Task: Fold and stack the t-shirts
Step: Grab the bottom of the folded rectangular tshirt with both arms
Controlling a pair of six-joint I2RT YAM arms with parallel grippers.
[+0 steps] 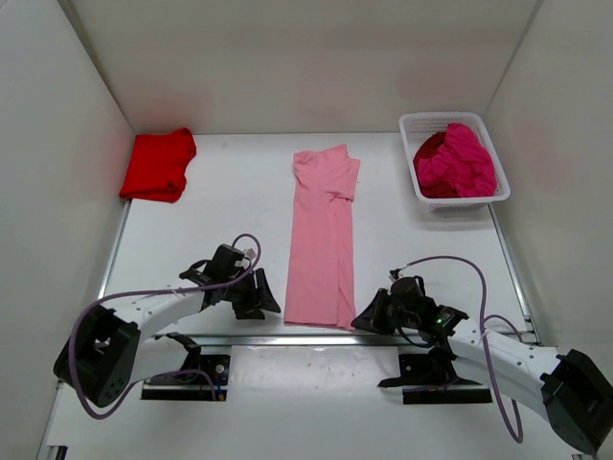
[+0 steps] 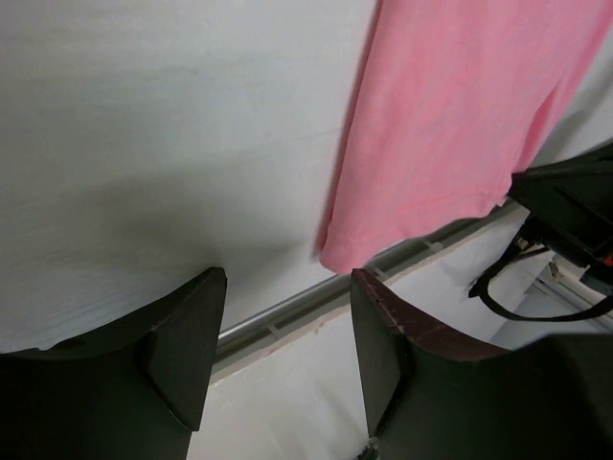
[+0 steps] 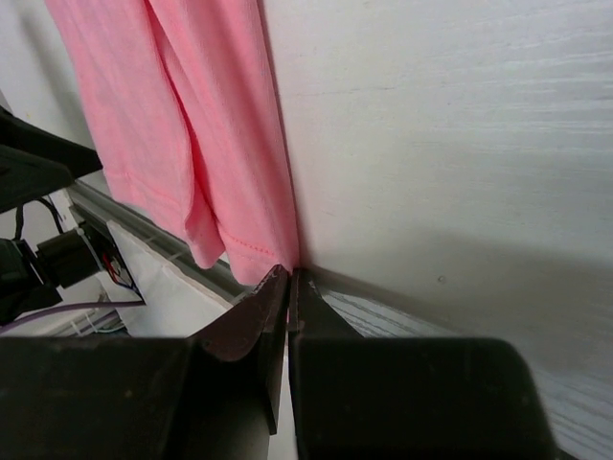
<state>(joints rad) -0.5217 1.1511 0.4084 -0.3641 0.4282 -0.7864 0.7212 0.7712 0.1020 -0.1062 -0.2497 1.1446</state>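
Observation:
A light pink t-shirt [image 1: 324, 240] lies folded lengthwise down the middle of the table. My left gripper [image 1: 261, 305] is open and empty just left of its near left corner [image 2: 345, 251], with the fingers [image 2: 196, 335] above the table top. My right gripper [image 1: 369, 316] is shut, its tips [image 3: 289, 275] pinching the pink shirt's hem [image 3: 251, 251] at the near right corner. A bright red t-shirt [image 1: 158, 165] lies folded at the far left. Magenta t-shirts [image 1: 458, 161] are heaped in the basket.
The white mesh basket [image 1: 414, 125] stands at the far right corner. White walls enclose the table on three sides. A metal rail [image 1: 316, 338] runs along the near edge, also seen in the left wrist view [image 2: 287, 311]. Cables loop off both arms.

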